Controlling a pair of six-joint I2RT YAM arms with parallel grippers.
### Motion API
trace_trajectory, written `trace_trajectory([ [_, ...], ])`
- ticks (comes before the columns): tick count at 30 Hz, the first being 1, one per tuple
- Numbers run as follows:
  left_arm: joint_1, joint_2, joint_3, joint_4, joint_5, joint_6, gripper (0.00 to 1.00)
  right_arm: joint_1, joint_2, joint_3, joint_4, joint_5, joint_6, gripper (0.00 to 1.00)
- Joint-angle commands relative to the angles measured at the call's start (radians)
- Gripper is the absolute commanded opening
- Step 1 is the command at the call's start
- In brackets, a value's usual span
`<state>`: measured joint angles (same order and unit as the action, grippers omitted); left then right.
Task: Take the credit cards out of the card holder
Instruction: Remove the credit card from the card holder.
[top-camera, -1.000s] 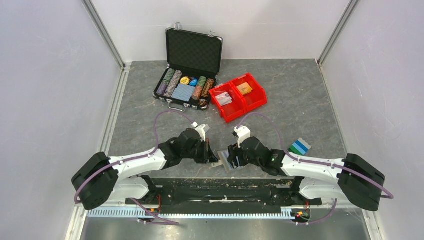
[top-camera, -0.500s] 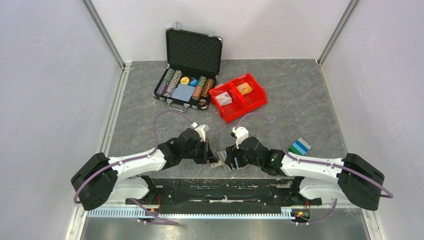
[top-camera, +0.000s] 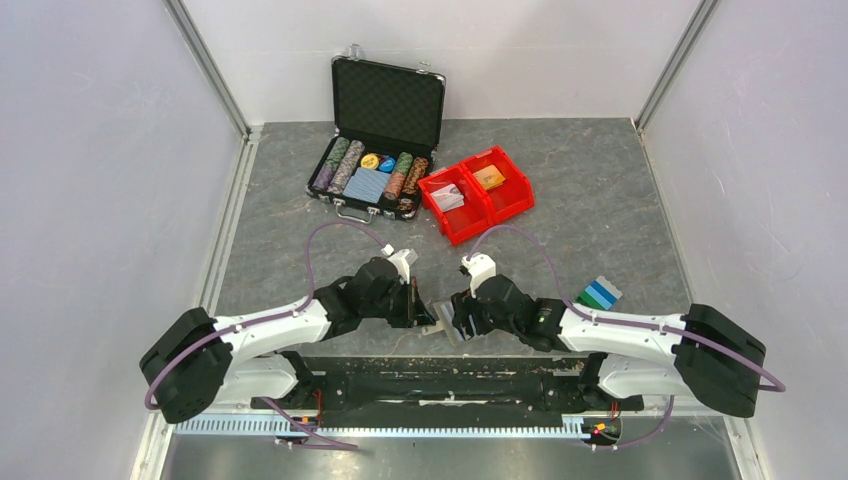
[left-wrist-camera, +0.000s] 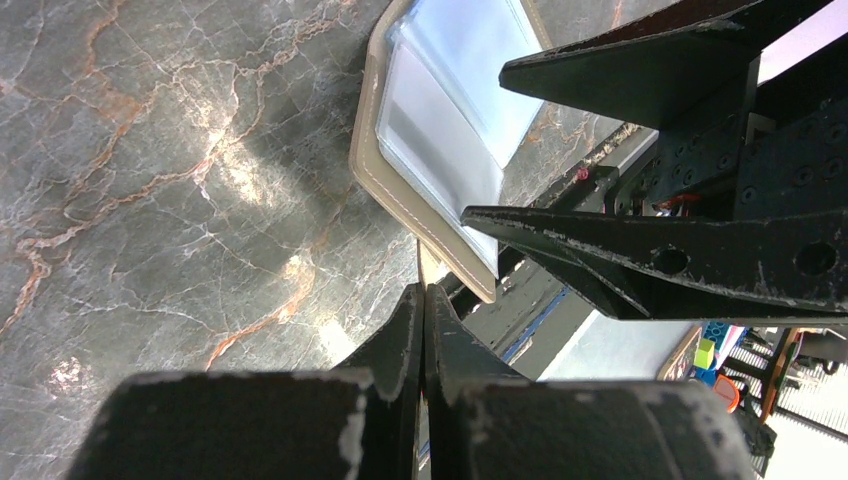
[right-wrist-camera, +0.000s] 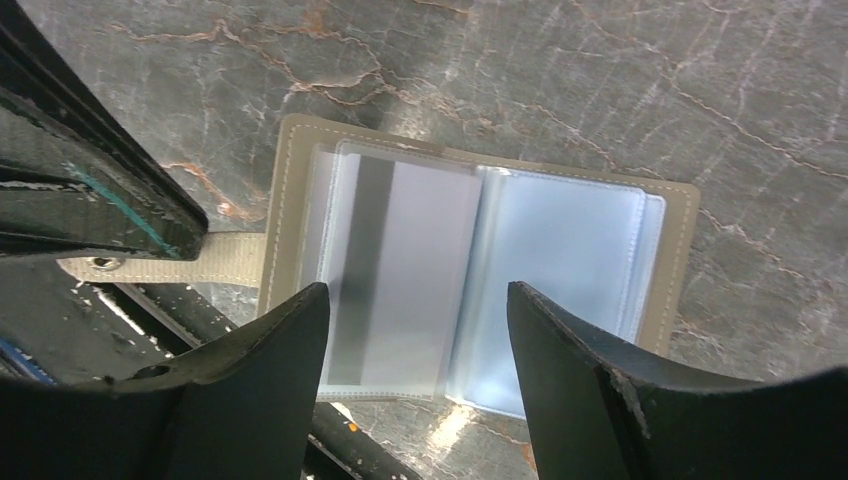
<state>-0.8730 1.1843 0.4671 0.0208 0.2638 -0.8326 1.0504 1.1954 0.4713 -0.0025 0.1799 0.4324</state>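
Observation:
The card holder (top-camera: 440, 328) is held open just above the table near the front edge, tan-grey outside with clear pale-blue sleeves (right-wrist-camera: 570, 240). A pale card with a dark stripe (right-wrist-camera: 400, 260) sits in its left sleeve. My left gripper (left-wrist-camera: 422, 290) is shut on the holder's strap (right-wrist-camera: 215, 258), and the holder's body (left-wrist-camera: 440, 130) lies just beyond its tips. My right gripper (right-wrist-camera: 418, 295) hangs open over the open sleeves, with nothing between its fingers. In the top view the left gripper (top-camera: 418, 305) and the right gripper (top-camera: 455, 315) face each other across the holder. A blue and teal-green stack of credit cards (top-camera: 598, 293) lies on the table to the right.
A black poker-chip case (top-camera: 375, 150) stands open at the back. Beside it are red bins (top-camera: 477, 192) with small packs. The black frame (top-camera: 440, 375) runs along the front edge, close below the holder. Grey walls close both sides.
My right gripper has shifted slightly left and forward over the holder. The left gripper stays shut on the strap.

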Motion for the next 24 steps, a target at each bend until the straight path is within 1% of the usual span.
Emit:
trace_trajectory([
  [1, -0.004, -0.023, -0.005, 0.010, -0.008, 0.012, 0.02, 0.008, -0.025, 0.044, -0.053, 0.087, -0.018, 0.68],
  [8, -0.004, -0.025, -0.008, 0.007, -0.011, 0.010, 0.02, 0.008, -0.054, 0.058, -0.097, 0.146, -0.024, 0.68],
  [10, -0.004, -0.026, -0.009, 0.007, -0.010, 0.010, 0.02, 0.008, -0.063, 0.057, -0.084, 0.113, -0.036, 0.68],
  [12, -0.004, -0.026, -0.009, 0.008, -0.011, 0.012, 0.02, 0.009, -0.070, 0.044, -0.024, 0.029, -0.052, 0.68],
  [15, -0.004, -0.028, -0.010, 0.010, -0.011, 0.010, 0.02, 0.008, -0.061, 0.025, 0.033, -0.039, -0.048, 0.68],
  [21, -0.004, -0.031, -0.009, 0.013, -0.004, 0.007, 0.02, 0.011, -0.010, 0.019, 0.047, -0.050, -0.036, 0.69],
  [24, -0.004, -0.028, -0.008, 0.013, 0.000, 0.010, 0.02, 0.019, 0.017, 0.033, 0.025, -0.030, -0.038, 0.69],
])
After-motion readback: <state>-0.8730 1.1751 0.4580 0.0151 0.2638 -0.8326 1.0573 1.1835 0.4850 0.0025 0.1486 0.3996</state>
